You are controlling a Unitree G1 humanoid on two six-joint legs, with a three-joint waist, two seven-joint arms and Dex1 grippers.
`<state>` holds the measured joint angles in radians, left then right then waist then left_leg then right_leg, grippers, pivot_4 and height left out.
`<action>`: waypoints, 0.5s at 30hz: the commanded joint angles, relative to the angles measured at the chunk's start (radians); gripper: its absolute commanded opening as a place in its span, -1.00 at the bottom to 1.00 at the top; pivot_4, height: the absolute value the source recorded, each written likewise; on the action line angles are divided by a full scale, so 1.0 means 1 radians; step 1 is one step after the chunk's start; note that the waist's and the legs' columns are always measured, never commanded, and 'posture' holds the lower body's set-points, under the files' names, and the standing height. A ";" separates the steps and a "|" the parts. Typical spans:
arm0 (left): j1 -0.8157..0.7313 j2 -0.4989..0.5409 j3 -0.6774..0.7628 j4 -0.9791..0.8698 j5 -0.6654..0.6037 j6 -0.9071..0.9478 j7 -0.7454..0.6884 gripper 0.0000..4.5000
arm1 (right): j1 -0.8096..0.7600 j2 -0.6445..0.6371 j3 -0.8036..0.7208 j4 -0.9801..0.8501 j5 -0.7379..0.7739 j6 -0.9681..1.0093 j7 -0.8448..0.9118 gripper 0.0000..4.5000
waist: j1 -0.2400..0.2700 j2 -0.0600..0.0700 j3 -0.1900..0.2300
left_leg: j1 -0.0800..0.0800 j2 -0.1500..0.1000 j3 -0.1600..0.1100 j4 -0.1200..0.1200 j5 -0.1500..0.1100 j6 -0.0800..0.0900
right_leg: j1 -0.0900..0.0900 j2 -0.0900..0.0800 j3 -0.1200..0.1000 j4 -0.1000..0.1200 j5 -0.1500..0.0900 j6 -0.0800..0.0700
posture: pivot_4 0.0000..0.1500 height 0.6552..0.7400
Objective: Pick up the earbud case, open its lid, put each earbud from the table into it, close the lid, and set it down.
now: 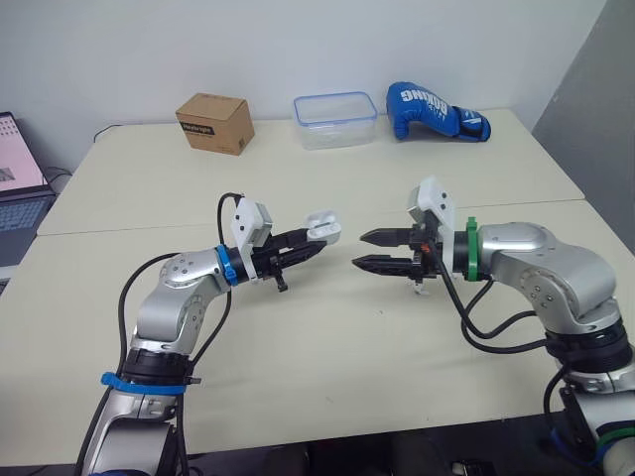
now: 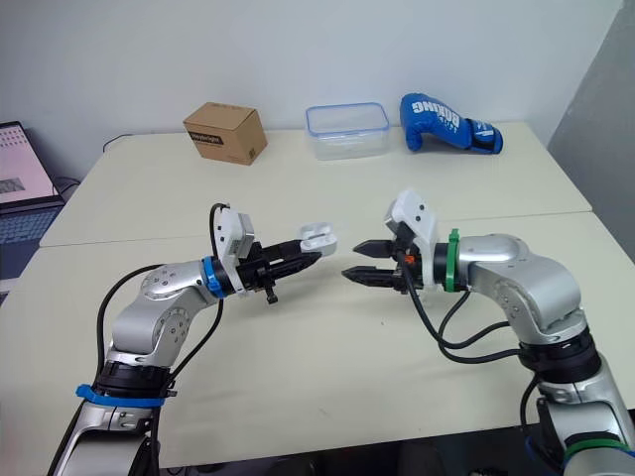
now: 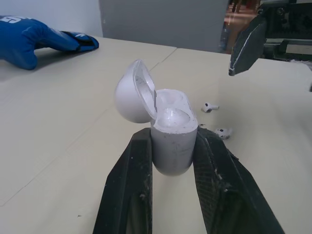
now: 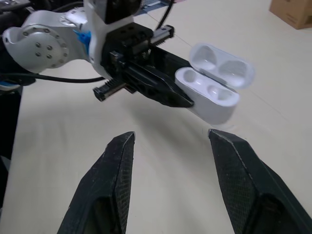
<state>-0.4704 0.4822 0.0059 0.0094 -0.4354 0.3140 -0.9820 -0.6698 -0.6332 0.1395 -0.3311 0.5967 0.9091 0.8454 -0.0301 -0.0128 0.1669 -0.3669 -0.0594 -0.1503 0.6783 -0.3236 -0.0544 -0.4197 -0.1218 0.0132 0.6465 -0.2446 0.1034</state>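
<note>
The white earbud case (image 1: pixel 322 226) is held above the table, its lid hinged open and both sockets empty (image 4: pixel 214 97). My left gripper (image 1: pixel 319 243) is shut on the case's lower body (image 3: pixel 170 146). My right gripper (image 1: pixel 358 249) faces it a short gap away, open and holding nothing (image 4: pixel 172 136). Two white earbuds lie on the table beyond the case, one (image 3: pixel 210 107) a little farther than the other (image 3: pixel 223 132). They sit under the right gripper, whose finger (image 3: pixel 246 46) hangs above them.
Along the table's far edge stand a cardboard box (image 1: pixel 214 122), a clear plastic container with a blue rim (image 1: pixel 335 119) and a blue boxing glove (image 1: pixel 435 111). A laptop (image 1: pixel 18 188) sits off the left side. A seam (image 1: pixel 129 228) crosses the tabletop.
</note>
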 commanded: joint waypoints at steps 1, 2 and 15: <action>0.028 0.004 0.046 -0.069 -0.028 -0.018 0.022 -0.64 | 0.017 -0.072 -0.006 -0.031 -0.037 0.010 0.004 0.10 | 0.000 0.000 0.000 | 0.000 0.000 0.000 0.000 0.000 0.000 | 0.000 0.000 0.000 0.000 0.000 0.000 | 1.00 0.78; 0.037 0.006 0.054 -0.078 -0.037 -0.014 0.022 -0.64 | 0.020 -0.096 0.007 -0.030 -0.055 0.008 0.010 0.10 | 0.000 0.000 0.000 | 0.000 0.000 0.000 0.000 0.000 0.000 | 0.000 0.000 0.000 0.000 0.000 0.000 | 1.00 0.78; 0.142 0.082 0.103 -0.169 -0.158 0.040 -0.074 -0.64 | -0.019 -0.290 0.260 0.083 -0.310 -0.025 0.121 0.10 | 0.000 0.000 0.000 | 0.000 0.000 0.002 0.000 0.000 0.000 | 0.000 0.000 0.001 -0.001 0.000 0.000 | 1.00 0.78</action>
<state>-0.3218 0.5532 0.0878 -0.1170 -0.5752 0.3632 -1.0471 -0.6556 -0.9073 0.3927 -0.2350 0.3175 0.9180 0.9377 -0.0299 -0.0128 0.1669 -0.3670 -0.0592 -0.1484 0.6779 -0.3237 -0.0543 -0.4198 -0.1219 0.0139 0.6461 -0.2446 0.1035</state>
